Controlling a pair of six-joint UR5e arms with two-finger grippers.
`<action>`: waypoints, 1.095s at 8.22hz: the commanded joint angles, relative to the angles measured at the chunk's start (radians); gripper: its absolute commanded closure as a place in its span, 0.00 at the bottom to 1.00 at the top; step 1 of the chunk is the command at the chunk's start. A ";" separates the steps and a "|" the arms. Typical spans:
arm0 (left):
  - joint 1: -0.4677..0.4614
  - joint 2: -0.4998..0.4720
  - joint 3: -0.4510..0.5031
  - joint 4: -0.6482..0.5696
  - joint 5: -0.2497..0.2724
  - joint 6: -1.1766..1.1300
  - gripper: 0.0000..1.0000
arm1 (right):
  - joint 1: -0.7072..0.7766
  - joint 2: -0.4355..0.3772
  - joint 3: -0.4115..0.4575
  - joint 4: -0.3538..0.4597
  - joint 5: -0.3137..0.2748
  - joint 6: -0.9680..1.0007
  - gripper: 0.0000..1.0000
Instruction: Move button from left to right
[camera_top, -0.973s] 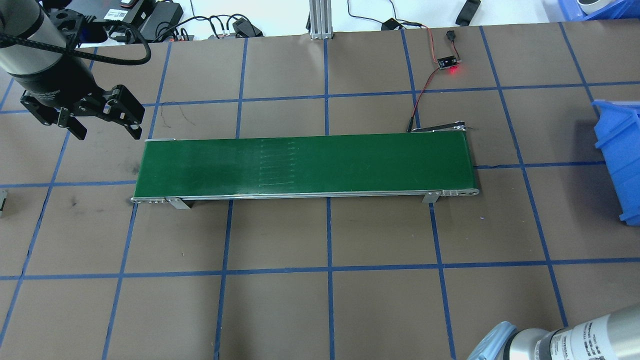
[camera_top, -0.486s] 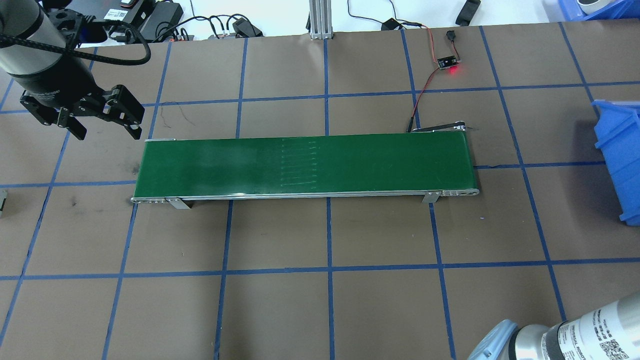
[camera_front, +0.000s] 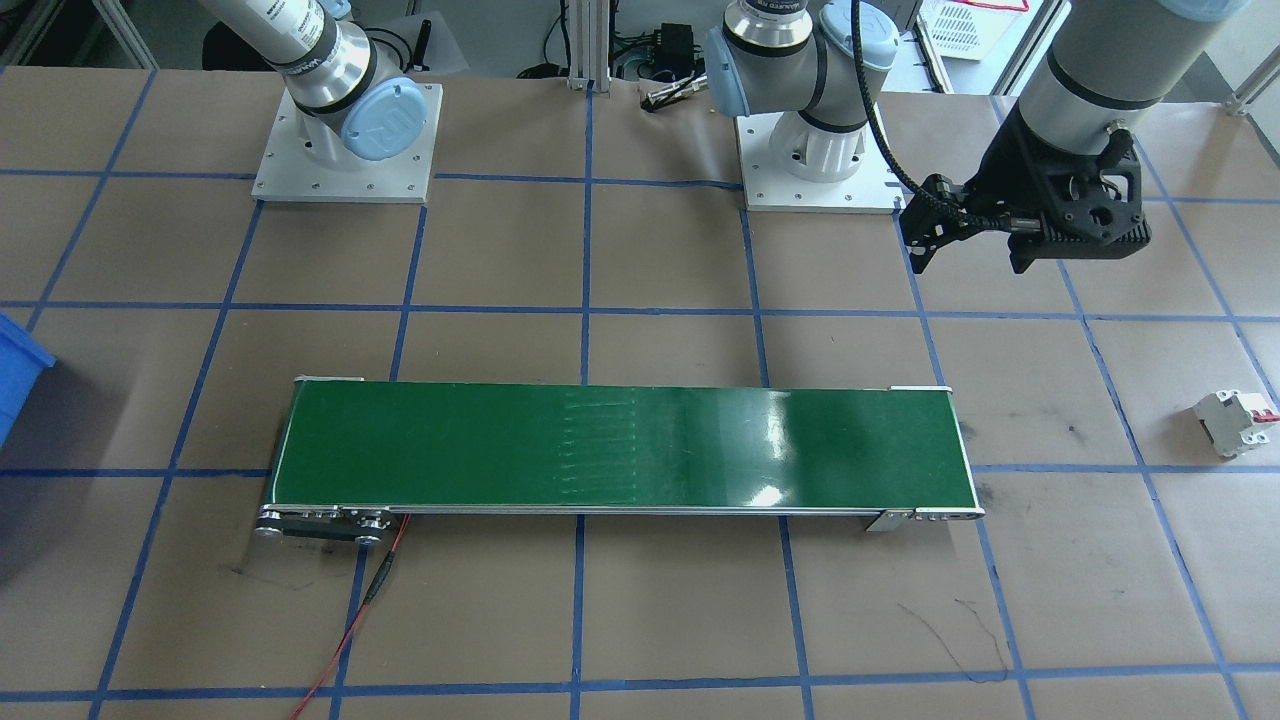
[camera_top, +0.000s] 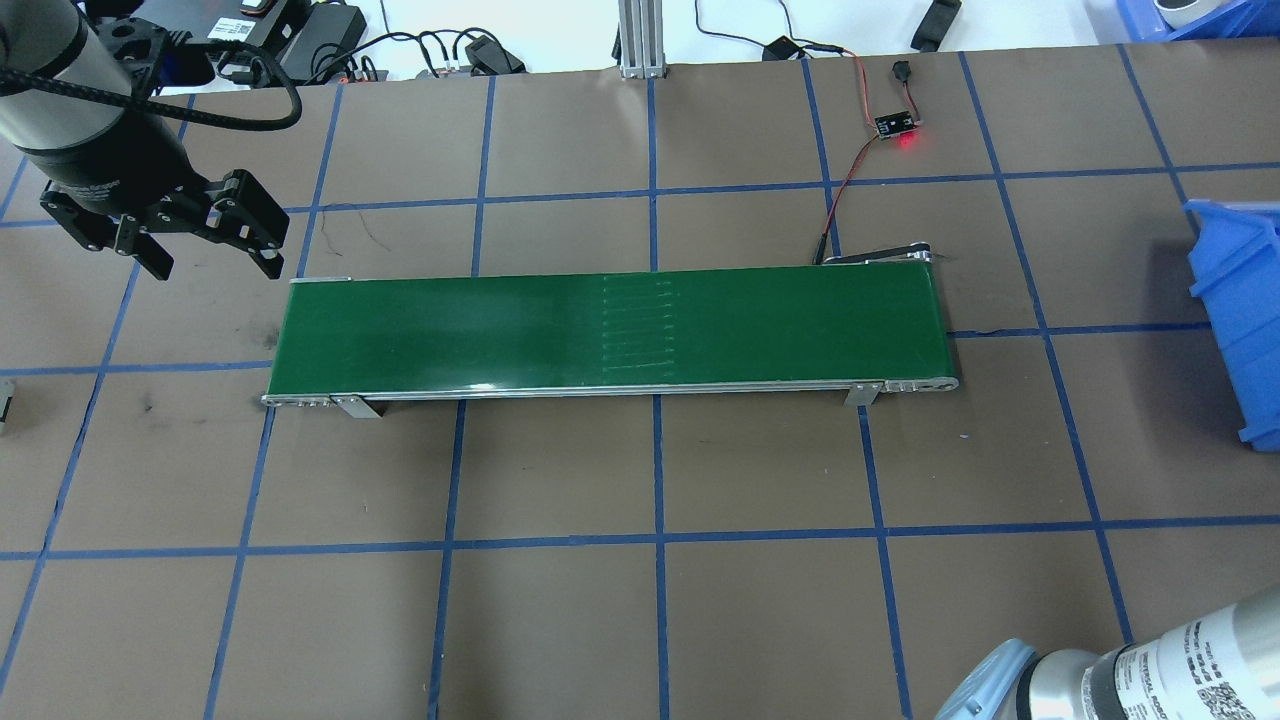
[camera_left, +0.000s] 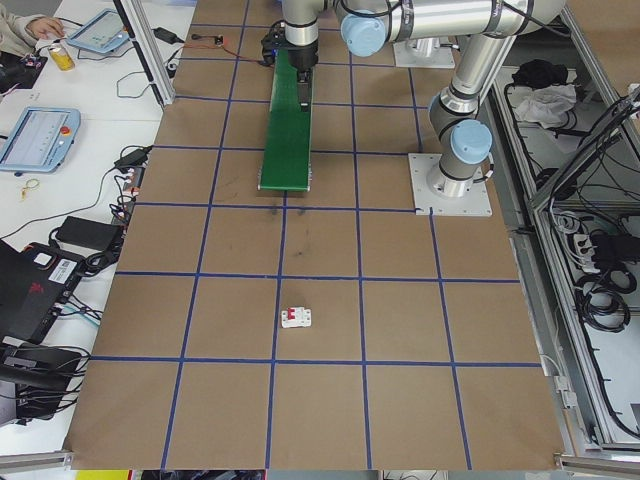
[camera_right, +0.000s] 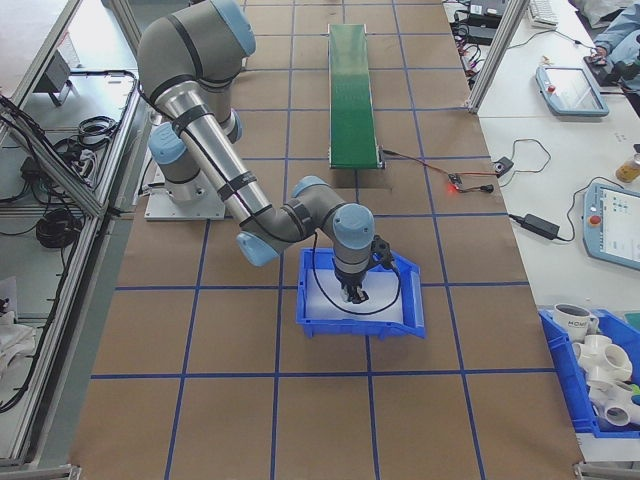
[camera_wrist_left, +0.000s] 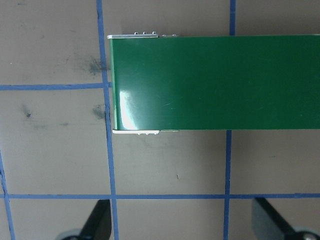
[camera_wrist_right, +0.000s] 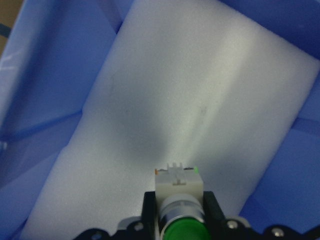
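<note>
Brown gridded table (camera_top: 760, 460), blue bin (camera_right: 410, 310) at its right end.
Right gripper (camera_wrist_right: 176, 212) clamps the button (camera_wrist_right: 179, 205) over the bin's white foam (camera_wrist_right: 190, 95); left gripper (camera_top: 205, 250), fingers spread and empty, hangs beside the green conveyor (camera_top: 610, 330).

Two UR5e arms: silver tube links, grey joint housings, pale-blue round end caps.

Each arm stands on a square white base plate (camera_front: 345, 145) fastened with small screws along its edges. The links carry printed black lettering bands. The left claw (camera_top: 205, 245) is matte black, with linkage-style fingers and visible pivot pins; a braided black cable (camera_top: 200, 115) loops from the wrist beside it. The right claw (camera_wrist_right: 177, 212) shows black finger pads with small bright screws at the lower corners.
</note>
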 joint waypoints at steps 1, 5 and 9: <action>0.000 0.000 0.001 0.000 0.000 0.000 0.00 | 0.000 -0.091 0.000 0.096 0.007 -0.001 0.03; 0.000 -0.001 0.000 0.000 0.000 0.000 0.00 | 0.093 -0.274 -0.016 0.269 0.034 0.071 0.00; 0.000 -0.001 0.000 0.003 0.000 0.000 0.00 | 0.426 -0.442 -0.033 0.380 0.028 0.507 0.00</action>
